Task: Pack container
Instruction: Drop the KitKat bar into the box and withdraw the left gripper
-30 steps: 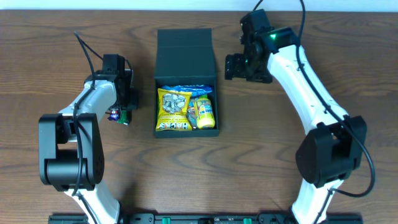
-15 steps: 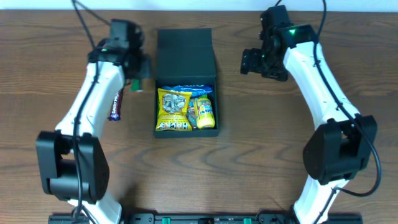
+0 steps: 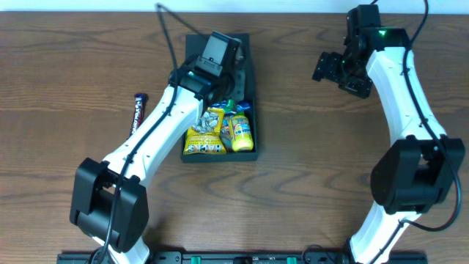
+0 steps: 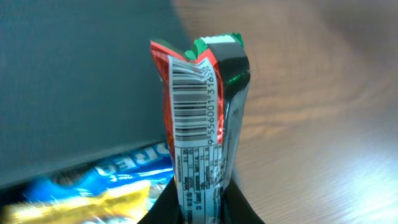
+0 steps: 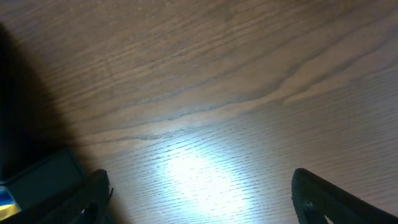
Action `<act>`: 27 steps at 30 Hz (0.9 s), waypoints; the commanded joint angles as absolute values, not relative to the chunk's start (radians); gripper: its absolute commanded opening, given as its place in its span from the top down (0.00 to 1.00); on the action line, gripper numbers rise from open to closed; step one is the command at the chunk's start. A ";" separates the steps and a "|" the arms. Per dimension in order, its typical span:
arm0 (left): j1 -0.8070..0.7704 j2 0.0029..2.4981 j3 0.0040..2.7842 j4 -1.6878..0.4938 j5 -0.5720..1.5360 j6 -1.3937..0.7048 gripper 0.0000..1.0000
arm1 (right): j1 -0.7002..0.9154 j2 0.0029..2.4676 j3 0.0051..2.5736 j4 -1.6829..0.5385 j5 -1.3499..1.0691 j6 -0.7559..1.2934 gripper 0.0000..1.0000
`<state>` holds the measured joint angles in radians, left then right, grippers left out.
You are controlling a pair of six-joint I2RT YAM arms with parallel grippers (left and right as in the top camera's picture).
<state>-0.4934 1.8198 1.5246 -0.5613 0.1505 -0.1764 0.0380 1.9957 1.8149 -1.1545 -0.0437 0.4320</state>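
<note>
overhead, the dark teal-green square cardboard box (image 3: 244,70) sits open at mid-back of the brown wooden worktop (image 3: 308,183). the left end effector (image 4: 202,205) hangs over it, clamped on a red-and-green foil snack packet (image 4: 202,124). the right end effector (image 5: 199,196), well to the right, has its fingers spread apart.

Dark candy bar (image 3: 136,117) flat on table (image 3: 293,198); table brown wood-grain, glossy.

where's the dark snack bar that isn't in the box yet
Overhead view: the dark snack bar lies flat on the table, left of the container and apart from it, on the robot's left side.
</note>
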 commanded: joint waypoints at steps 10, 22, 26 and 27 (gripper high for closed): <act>-0.472 1.866 1.516 -0.687 0.070 1.359 0.93 | 0.026 1.973 1.832 -1.156 -0.026 0.387 0.05; -0.437 1.900 1.515 -0.707 0.045 1.471 0.94 | 0.026 1.973 1.832 -1.163 -0.026 0.387 0.03; -0.414 1.900 1.515 -0.714 0.057 1.424 0.65 | 0.026 1.973 1.832 -1.163 -0.026 0.387 0.03; -0.412 1.900 1.515 -0.711 0.071 1.376 0.34 | 0.026 1.973 1.832 -1.163 -0.026 0.388 0.03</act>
<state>-0.4290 1.8919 1.5200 -0.7078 0.0593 1.4307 0.0330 1.9957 1.8149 -1.1599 -0.0433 0.4007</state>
